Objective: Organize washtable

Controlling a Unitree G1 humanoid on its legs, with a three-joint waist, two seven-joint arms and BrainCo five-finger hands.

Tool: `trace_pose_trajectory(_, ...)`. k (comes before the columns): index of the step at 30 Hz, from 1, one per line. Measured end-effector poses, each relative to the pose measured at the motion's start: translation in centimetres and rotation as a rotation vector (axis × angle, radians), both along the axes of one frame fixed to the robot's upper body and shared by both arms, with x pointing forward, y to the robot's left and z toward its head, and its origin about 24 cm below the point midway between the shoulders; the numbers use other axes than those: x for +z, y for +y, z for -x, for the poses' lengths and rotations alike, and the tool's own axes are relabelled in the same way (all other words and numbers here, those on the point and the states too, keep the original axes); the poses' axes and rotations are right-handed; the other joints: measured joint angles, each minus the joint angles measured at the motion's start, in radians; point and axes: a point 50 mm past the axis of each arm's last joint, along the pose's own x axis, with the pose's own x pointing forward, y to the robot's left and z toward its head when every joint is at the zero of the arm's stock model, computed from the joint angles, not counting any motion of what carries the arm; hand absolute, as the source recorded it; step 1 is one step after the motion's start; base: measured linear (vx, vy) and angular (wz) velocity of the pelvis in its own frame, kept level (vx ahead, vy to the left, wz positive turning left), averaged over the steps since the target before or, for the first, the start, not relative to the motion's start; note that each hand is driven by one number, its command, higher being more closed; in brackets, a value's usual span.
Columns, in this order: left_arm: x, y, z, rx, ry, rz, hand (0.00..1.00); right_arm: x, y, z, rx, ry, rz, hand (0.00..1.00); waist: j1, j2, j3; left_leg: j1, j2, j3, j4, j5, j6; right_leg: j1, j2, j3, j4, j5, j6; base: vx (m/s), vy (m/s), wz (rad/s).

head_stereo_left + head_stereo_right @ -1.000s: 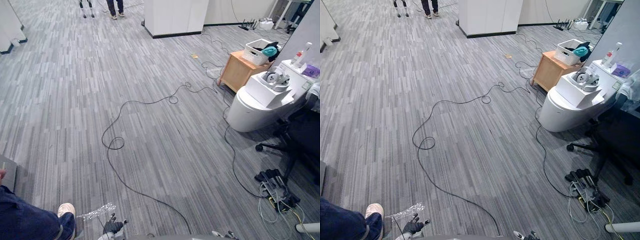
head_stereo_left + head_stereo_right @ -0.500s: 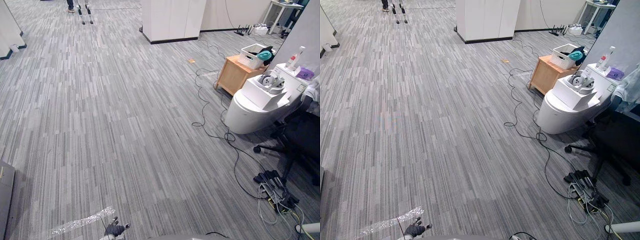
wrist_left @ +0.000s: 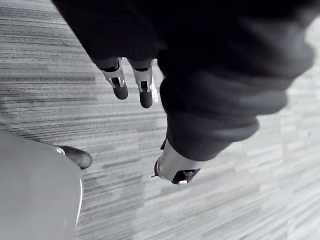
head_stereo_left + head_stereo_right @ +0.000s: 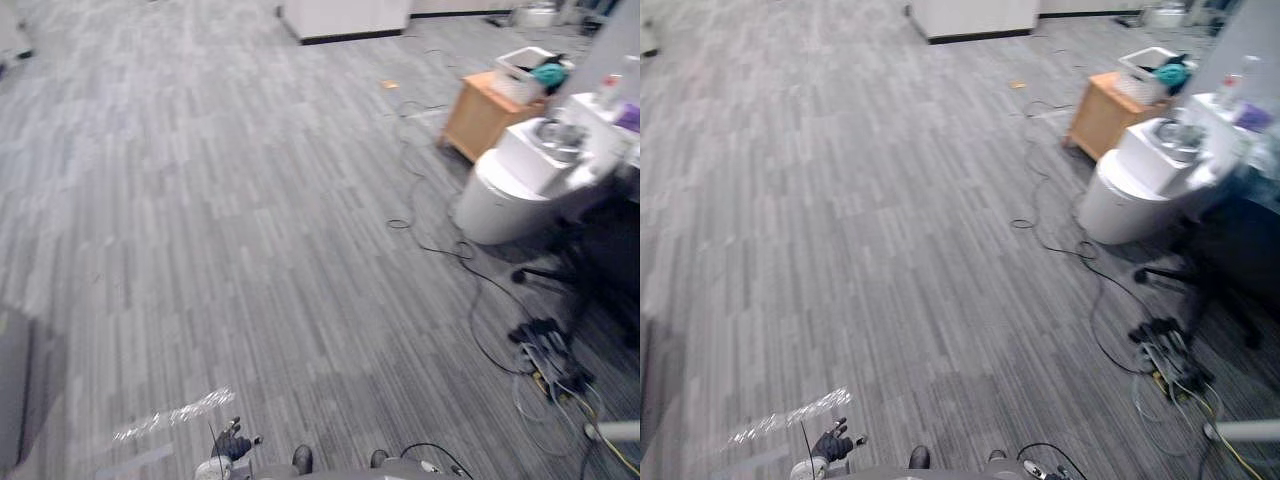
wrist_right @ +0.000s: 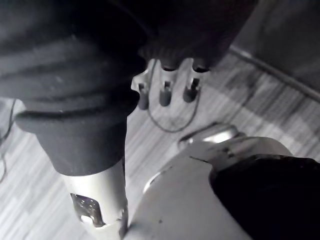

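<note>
Camera view lower; person's leg gone.

We see a floor [image 4: 200,200] of matt grey striped carpet, finely rough. The low cabinet [image 4: 478,118] looks like pale, smooth wood. The basket [image 4: 510,88] on it looks like white plastic, with teal cloth [image 4: 548,73] inside. The rounded white unit [image 4: 500,205] has a smooth, faintly glossy shell. A crinkled clear film [image 4: 172,416] glints. The left robot hand [image 3: 167,75] wears a matt ribbed cover; its fingers [image 3: 119,82] look like silver metal.
</note>
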Motion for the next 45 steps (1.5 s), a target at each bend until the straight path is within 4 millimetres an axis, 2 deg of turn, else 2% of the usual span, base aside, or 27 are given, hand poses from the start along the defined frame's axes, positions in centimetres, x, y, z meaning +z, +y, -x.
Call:
trace_pose_trajectory(1,0.1,0.1,-0.1,0.006,-0.007,-0.003,0.00,0.1,-0.3,0.3,-0.006,-0.006,0.010,0.00,0.011,0.008,0.005,0.020,-0.015,-0.060,0.029,-0.003,0.012,-0.060,-0.016,0.017,0.195,0.030,-0.038,0.14,0.086,1.62)
trace_pose_trajectory(2,0.1,0.3,0.0,0.034,-0.008,-0.009,0.00,0.1,-0.3,0.5,-0.005,-0.006,0.012,0.00,0.023,0.016,0.010,0.052,-0.016,-0.116,0.039,-0.005,0.015,-0.099,0.009,0.067,0.291,-0.009,-0.063,0.17,0.076,1.34)
trace_pose_trajectory(4,0.0,1.2,1.1,0.096,0.014,-0.023,0.00,0.2,-0.3,0.1,-0.014,-0.028,0.014,0.00,0.040,0.016,0.010,0.079,-0.008,-0.156,0.028,-0.004,0.014,-0.134,0.067,0.109,0.296,-0.054,-0.073,0.16,0.070,0.76)
trace_pose_trajectory(7,-0.4,1.4,3.5,0.153,0.072,-0.015,0.00,0.4,-0.4,-0.2,-0.043,-0.059,0.019,0.00,0.040,0.022,0.005,0.128,-0.004,-0.190,-0.022,-0.019,0.000,-0.187,0.124,0.101,0.186,-0.063,-0.074,0.18,0.072,0.39)
trace_pose_trajectory(8,-0.5,1.3,3.8,0.160,0.081,-0.011,0.00,0.4,-0.5,-0.2,-0.047,-0.061,0.022,0.00,0.038,0.025,0.002,0.131,0.005,-0.172,-0.030,-0.045,-0.002,-0.186,0.137,0.098,0.140,-0.059,-0.080,0.17,0.036,0.39)
trace_pose_trajectory(9,-0.5,1.4,4.0,0.185,0.086,-0.009,0.00,0.4,-0.2,-0.2,-0.052,-0.066,0.020,0.00,0.030,0.023,0.001,0.107,0.056,-0.022,-0.003,-0.101,-0.039,-0.165,0.152,0.097,0.019,-0.035,-0.111,0.15,0.003,0.51)
trace_pose_trajectory(11,-0.5,1.5,4.1,0.202,0.086,-0.010,0.00,0.3,-0.1,0.7,-0.061,-0.045,0.016,0.00,0.032,0.015,-0.009,0.111,0.051,0.007,0.035,-0.114,-0.034,-0.139,0.162,0.103,-0.090,0.023,-0.135,0.26,-0.017,0.43)
trace_pose_trajectory(12,-0.5,1.5,4.4,0.221,0.092,-0.009,0.00,0.3,0.0,0.9,-0.058,-0.037,0.013,0.00,0.030,0.012,-0.025,0.111,0.047,0.008,0.063,-0.139,-0.041,-0.124,0.175,0.111,-0.135,0.076,-0.151,0.32,-0.048,0.23)
trace_pose_trajectory(13,-0.6,1.2,4.5,0.225,0.097,0.000,0.00,0.3,-0.3,0.9,-0.051,-0.036,0.021,0.00,0.030,0.027,-0.034,0.111,0.062,0.008,0.097,-0.160,-0.064,-0.110,0.190,0.115,-0.144,0.082,-0.145,0.43,-0.069,0.15)
trace_pose_trajectory(15,-0.7,0.5,4.5,0.245,0.090,0.023,0.00,0.4,-0.8,0.9,-0.044,-0.038,0.034,0.00,0.034,0.047,-0.044,0.085,0.093,0.043,0.216,-0.183,-0.104,-0.063,0.224,0.115,-0.167,0.097,-0.169,0.47,-0.061,-0.05)
trace_pose_trajectory(16,-0.8,0.3,4.5,0.257,0.087,0.035,0.00,0.5,-1.0,0.6,-0.035,-0.047,0.043,0.00,0.032,0.057,-0.042,0.020,0.102,0.073,0.385,-0.181,-0.147,-0.027,0.233,0.131,-0.185,0.101,-0.178,0.43,0.002,-0.13)
trace_pose_trajectory(17,-0.7,0.3,4.3,0.271,0.072,0.041,0.00,0.6,-1.1,0.3,-0.024,-0.054,0.047,0.00,0.036,0.053,-0.034,-0.056,0.124,0.124,0.528,-0.213,-0.146,0.006,0.233,0.162,-0.202,0.096,-0.185,0.31,0.043,-0.10)
trace_pose_trajectory(19,-0.5,0.3,3.9,0.280,0.045,0.044,0.00,0.6,-1.1,-0.2,-0.021,-0.058,0.042,0.00,0.036,0.048,-0.018,-0.115,0.163,0.157,0.592,-0.248,-0.129,0.056,0.220,0.172,-0.217,0.088,-0.198,0.20,0.063,-0.04)
trace_pose_trajectory(21,-0.4,0.3,3.5,0.283,0.023,0.048,0.00,0.6,-1.0,-0.8,-0.016,-0.066,0.038,0.00,0.048,0.046,-0.015,-0.182,0.193,0.147,0.503,-0.246,-0.133,0.083,0.189,0.171,-0.211,0.087,-0.197,0.18,0.172,-0.13)
trace_pose_trajectory(22,-0.4,0.1,3.2,0.266,0.018,0.052,0.00,0.6,-1.1,-0.9,-0.015,-0.067,0.040,0.00,0.058,0.054,-0.019,-0.192,0.209,0.115,0.357,-0.196,-0.166,0.082,0.183,0.175,-0.207,0.077,-0.179,0.16,0.277,-0.43)
trace_pose_trajectory(23,-0.4,0.2,3.0,0.253,0.017,0.048,0.00,0.6,-1.0,-1.3,-0.009,-0.075,0.038,0.00,0.079,0.061,-0.027,-0.185,0.212,0.126,0.264,-0.094,-0.131,0.085,0.173,0.199,-0.216,0.051,-0.136,0.11,0.208,-0.53)
trace_pose_trajectory(25,-0.3,1.0,3.2,0.249,0.023,0.024,0.00,0.3,0.9,-1.6,-0.012,-0.076,-0.013,0.00,0.083,0.025,-0.028,-0.160,0.186,0.166,0.212,-0.085,-0.115,0.079,0.137,0.224,-0.230,0.050,-0.131,0.15,0.230,-0.50)
trace_pose_trajectory(27,-0.2,1.6,3.3,0.242,0.033,0.010,0.00,0.2,1.4,-1.3,-0.019,-0.064,-0.030,0.00,0.081,0.003,-0.040,-0.145,0.178,0.198,0.186,-0.085,-0.109,0.063,0.126,0.256,-0.229,0.056,-0.127,0.11,0.158,-0.42)
trace_pose_trajectory(30,-0.4,1.9,3.6,0.216,0.058,-0.005,0.00,0.0,1.9,-1.1,-0.023,-0.048,-0.048,0.00,0.081,-0.011,-0.048,-0.094,0.175,0.248,0.117,-0.082,-0.102,0.062,0.122,0.303,-0.247,0.087,-0.119,0.06,0.081,-0.52)
trace_pose_trajectory(33,-0.4,2.0,3.6,0.205,0.063,-0.011,0.00,0.0,1.9,-1.1,-0.020,-0.045,-0.052,0.00,0.081,-0.015,-0.051,-0.071,0.173,0.291,0.071,-0.092,-0.097,0.029,0.118,0.311,-0.236,0.087,-0.116,0.06,0.025,-0.61)
trace_pose_trajectory(34,-0.3,1.9,3.4,0.195,0.060,-0.014,0.00,0.1,1.9,-1.2,-0.017,-0.048,-0.053,0.00,0.081,-0.020,-0.053,-0.068,0.176,0.301,0.069,-0.098,-0.090,0.011,0.125,0.311,-0.205,0.085,-0.113,0.07,-0.025,-0.73)
trace_pose_trajectory(35,-0.4,1.5,3.0,0.172,0.059,-0.009,0.00,0.2,1.5,-1.9,-0.003,-0.065,-0.037,0.00,0.082,0.001,-0.039,-0.055,0.195,0.319,0.067,-0.105,-0.086,-0.051,0.146,0.312,-0.083,0.084,-0.111,0.07,-0.019,-0.56)
trace_pose_trajectory(38,-0.3,1.4,2.3,0.160,0.046,-0.006,0.00,0.7,1.1,-3.0,0.003,-0.116,-0.017,0.00,0.072,0.015,-0.001,0.019,0.201,0.339,0.045,-0.116,-0.072,-0.185,0.160,0.299,0.244,0.084,-0.096,0.05,-0.032,-0.24)
trace_pose_trajectory(39,-0.3,1.4,2.3,0.159,0.048,-0.008,0.00,0.8,0.8,-3.2,0.005,-0.126,-0.012,0.00,0.055,0.015,0.002,0.049,0.201,0.340,0.045,-0.133,-0.072,-0.214,0.146,0.275,0.326,0.043,-0.104,0.11,-0.032,0.08)
trace_pose_trajectory(40,-0.3,1.4,2.1,0.156,0.044,-0.009,0.00,0.8,0.8,-3.2,0.007,-0.128,-0.011,0.00,0.056,0.014,0.003,0.074,0.207,0.339,0.036,-0.143,-0.074,-0.234,0.137,0.235,0.319,0.001,-0.099,0.12,-0.033,0.12)
trace_pose_trajectory(42,-0.2,1.4,1.9,0.147,0.041,-0.012,0.00,0.8,0.7,-3.4,-0.005,-0.139,-0.012,0.00,0.053,0.016,0.002,0.088,0.225,0.338,0.028,-0.156,-0.086,-0.286,0.128,0.171,0.193,-0.002,-0.102,0.18,-0.074,0.02)
trace_pose_trajectory(45,-0.3,1.4,2.0,0.133,0.048,-0.020,0.00,0.9,0.5,-3.6,-0.057,-0.151,-0.023,0.00,0.040,0.017,0.002,0.113,0.249,0.334,-0.018,-0.175,-0.119,-0.343,0.125,0.131,-0.113,0.067,-0.094,0.39,-0.163,0.02)
